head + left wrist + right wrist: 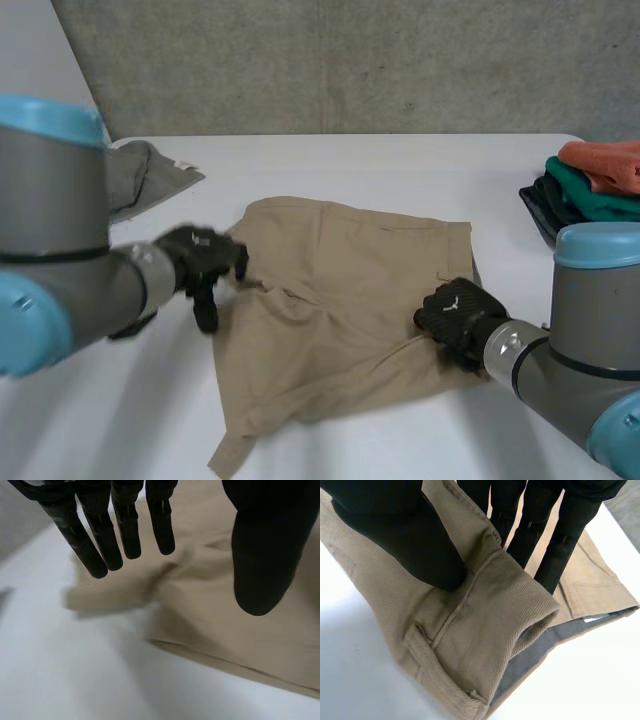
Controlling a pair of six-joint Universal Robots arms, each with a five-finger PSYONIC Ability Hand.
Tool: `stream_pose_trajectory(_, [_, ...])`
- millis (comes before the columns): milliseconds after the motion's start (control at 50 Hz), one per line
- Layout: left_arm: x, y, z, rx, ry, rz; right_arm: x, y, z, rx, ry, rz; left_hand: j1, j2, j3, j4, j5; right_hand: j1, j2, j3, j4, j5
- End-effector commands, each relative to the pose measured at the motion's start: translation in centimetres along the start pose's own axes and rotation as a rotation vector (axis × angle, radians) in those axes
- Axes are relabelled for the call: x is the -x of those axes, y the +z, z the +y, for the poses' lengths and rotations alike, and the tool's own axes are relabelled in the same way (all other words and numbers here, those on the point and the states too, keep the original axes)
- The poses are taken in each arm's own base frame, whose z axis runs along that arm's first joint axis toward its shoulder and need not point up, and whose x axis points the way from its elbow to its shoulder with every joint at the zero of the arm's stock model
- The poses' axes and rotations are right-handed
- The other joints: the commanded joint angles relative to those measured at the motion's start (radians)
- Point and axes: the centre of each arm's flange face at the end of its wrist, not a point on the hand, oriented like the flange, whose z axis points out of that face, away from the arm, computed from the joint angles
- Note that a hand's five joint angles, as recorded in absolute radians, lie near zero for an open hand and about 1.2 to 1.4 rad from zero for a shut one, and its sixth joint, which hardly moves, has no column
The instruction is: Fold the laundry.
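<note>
A tan twill garment (340, 290) lies spread, somewhat rumpled, in the middle of a white tabletop (400, 160). The left robot hand (205, 262) is at the garment's left edge; its fingers (127, 530) hang straight and spread, the thumb held apart, and it holds nothing. The right robot hand (455, 312) is at the garment's right edge, where its thumb (405, 535) and fingers pinch a raised fold of the waistband (a belt loop (422, 645) sits just beside the grip). A crumpled grey cloth (140, 175) lies at the far left. A stack of folded orange, green and dark clothes (595, 185) sits at the far right.
</note>
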Motion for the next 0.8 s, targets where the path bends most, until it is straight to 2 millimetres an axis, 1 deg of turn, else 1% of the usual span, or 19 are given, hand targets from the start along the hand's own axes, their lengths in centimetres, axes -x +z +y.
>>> stream_pose_trajectory(20, [-2.7, -2.0, 4.3, 0.101, -0.174, 0.179, -0.6, 0.1, -0.6, -0.019, 0.022, 0.021, 0.015, 0.023, 0.021, 0.034, 0.036, 0.281, 0.212, 0.204, 0.197, 0.194])
stream_pose_trajectory(100, [-3.7, -2.2, 5.4, 0.133, -0.203, 0.214, -0.8, 0.0, -0.6, -0.023, 0.035, 0.028, 0.018, 0.026, 0.023, 0.037, 0.039, 0.281, 0.212, 0.204, 0.197, 0.194])
stream_pose_trajectory(160, [-4.2, -2.1, 5.7, 0.136, -0.203, 0.222, -0.9, 0.0, -0.6, -0.025, 0.039, 0.033, 0.015, 0.023, 0.021, 0.034, 0.036, 0.281, 0.212, 0.204, 0.197, 0.194])
stream_pose_trajectory(240, [-5.1, -1.5, 6.1, 0.14, -0.198, 0.239, -1.0, 0.0, -0.6, -0.027, 0.045, 0.045, 0.027, 0.035, 0.032, 0.046, 0.048, 0.281, 0.212, 0.204, 0.197, 0.194])
stream_pose_trajectory(320, [-6.8, -1.0, 6.6, 0.172, -0.191, 0.275, -1.2, -0.4, -0.8, -0.029, 0.045, 0.061, 0.1, 0.108, 0.105, 0.119, 0.121, 0.281, 0.212, 0.204, 0.197, 0.194])
stream_pose_trajectory(340, [-7.5, -1.0, 6.9, 0.189, -0.196, 0.296, -1.3, -0.7, -0.8, -0.032, 0.044, 0.069, 0.153, 0.16, 0.158, 0.171, 0.174, 0.281, 0.212, 0.204, 0.197, 0.194])
stream_pose_trajectory(420, [-8.7, -1.3, 7.0, 0.205, -0.206, 0.323, -1.7, -1.0, -0.9, -0.037, 0.044, 0.086, 0.197, 0.205, 0.202, 0.216, 0.218, 0.281, 0.212, 0.204, 0.197, 0.194])
stream_pose_trajectory(480, [-8.7, -1.5, 6.8, 0.196, -0.212, 0.318, -1.9, -1.2, -1.0, -0.041, 0.045, 0.093, 0.197, 0.205, 0.203, 0.216, 0.218, 0.281, 0.212, 0.204, 0.197, 0.194])
stream_pose_trajectory(540, [-7.8, -1.8, 6.0, 0.159, -0.225, 0.282, -1.9, -1.4, -1.0, -0.043, 0.044, 0.094, 0.183, 0.19, 0.188, 0.201, 0.204, 0.281, 0.212, 0.204, 0.197, 0.194])
stream_pose_trajectory(560, [-7.2, -2.1, 5.7, 0.147, -0.231, 0.26, -1.9, -1.4, -1.0, -0.041, 0.044, 0.093, 0.18, 0.187, 0.185, 0.198, 0.201, 0.281, 0.212, 0.204, 0.197, 0.194])
stream_pose_trajectory(640, [-6.6, -2.9, 5.5, 0.142, -0.238, 0.237, -1.7, -1.4, -1.0, -0.043, 0.043, 0.087, 0.18, 0.187, 0.185, 0.198, 0.201, 0.281, 0.212, 0.204, 0.197, 0.194])
stream_pose_trajectory(700, [-6.9, -3.4, 5.8, 0.154, -0.234, 0.247, -1.6, -1.4, -1.1, -0.047, 0.042, 0.085, 0.18, 0.187, 0.185, 0.198, 0.201, 0.281, 0.212, 0.204, 0.197, 0.194])
stream_pose_trajectory(780, [-7.9, -4.0, 6.5, 0.171, -0.212, 0.265, -1.6, -1.4, -1.3, -0.054, 0.039, 0.088, 0.159, 0.167, 0.164, 0.178, 0.18, 0.281, 0.212, 0.204, 0.197, 0.194])
stream_pose_trajectory(800, [-8.4, -4.2, 6.7, 0.173, -0.2, 0.275, -1.7, -1.4, -1.3, -0.057, 0.039, 0.092, 0.159, 0.167, 0.164, 0.178, 0.18, 0.281, 0.212, 0.204, 0.197, 0.194])
